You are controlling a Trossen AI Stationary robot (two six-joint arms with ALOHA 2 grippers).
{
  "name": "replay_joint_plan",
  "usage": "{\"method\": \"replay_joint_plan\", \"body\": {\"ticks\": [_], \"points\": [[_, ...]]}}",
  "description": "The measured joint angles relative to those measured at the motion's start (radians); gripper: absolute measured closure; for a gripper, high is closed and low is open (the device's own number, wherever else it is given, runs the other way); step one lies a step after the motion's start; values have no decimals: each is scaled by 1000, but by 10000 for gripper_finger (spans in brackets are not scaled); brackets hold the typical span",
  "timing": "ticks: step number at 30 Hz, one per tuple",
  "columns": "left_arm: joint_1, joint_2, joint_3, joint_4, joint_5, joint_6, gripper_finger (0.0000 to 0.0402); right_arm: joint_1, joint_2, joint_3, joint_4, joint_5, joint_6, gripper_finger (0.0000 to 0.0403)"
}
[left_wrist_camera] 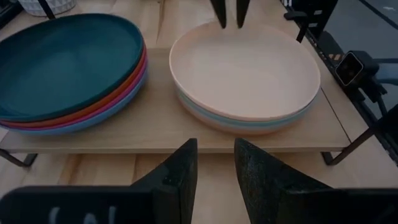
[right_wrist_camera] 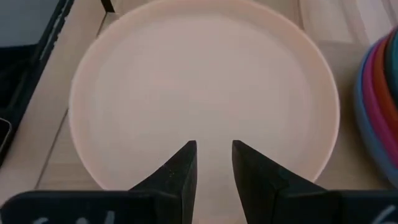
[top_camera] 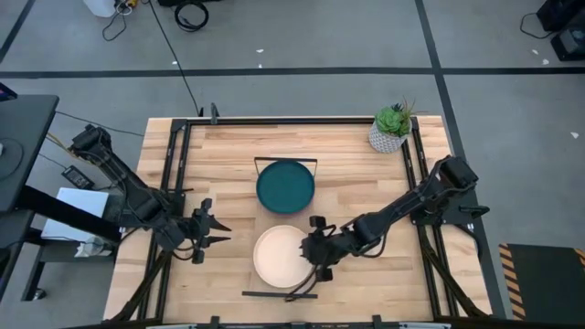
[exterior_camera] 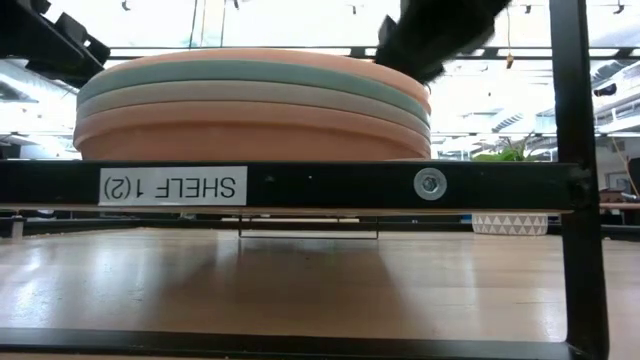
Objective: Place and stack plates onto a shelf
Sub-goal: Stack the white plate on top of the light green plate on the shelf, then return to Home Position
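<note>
Your shelf [top_camera: 281,215] is running lengthwise away from you on the table [top_camera: 356,155], carrying a teal-topped stack [top_camera: 285,185] and a peach-topped stack [top_camera: 280,256]. Your right claw [top_camera: 315,249] is hovering, slightly parted, over the peach plate's rim. Your left claw [top_camera: 218,231] is waiting slightly parted beside the shelf.

A white label [exterior_camera: 172,186] on the black frame bar [exterior_camera: 330,186] seemingly reads "SHELF 1(2)", upside down.

Potted plant [top_camera: 391,127] at table [top_camera: 356,155] corner, floor cables [top_camera: 187,14]

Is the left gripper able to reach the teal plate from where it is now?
Probably yes: the left gripper is beside the shelf, fingers slightly apart, and nothing lies between it and the teal plate.
</note>
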Motion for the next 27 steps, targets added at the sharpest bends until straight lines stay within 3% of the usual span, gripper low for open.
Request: {"method": "replay_joint_plan", "body": {"ticks": [9, 16, 20, 24, 27], "points": [[0, 0, 0, 31, 0, 10, 288, -7, -20, -157, 222, -8, -37, 296], [-3, 0, 0, 36, 7, 2, 288, -7, -74, -115, 154, -6, -84, 296], [-25, 1, 0, 34, -1, 2, 288, 6, -158, -153, 119, 58, -85, 298], [-57, 1, 0, 35, -86, 11, 288, 8, -253, -277, 205, 69, -70, 307], [-85, 1, 0, 12, -212, 6, 290, 2, -328, -389, 300, 69, -59, 313]]}}
